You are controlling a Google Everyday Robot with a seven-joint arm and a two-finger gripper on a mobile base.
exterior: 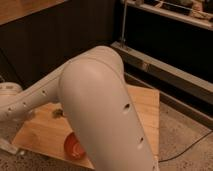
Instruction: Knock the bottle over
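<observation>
One arm (100, 115) fills the view, hiding bottle and gripper off lower left; finger state I cannot tell. Next, the gripper opens and moves up and away

A pale wooden worktop (142, 107) sits low on a speckled grey floor (182, 142). Near its front edge rests a red-brown bowl (73, 146), partly hidden. Further back on the wood lies a small dark greenish item (58, 113), too indistinct to identify. A thin black cable (192, 147) snakes across the floor at the right. Behind the worktop stands a dark wall (55, 45), and to the right a black metal-framed rack (165, 35) with a shelf of blurred things on top.
</observation>
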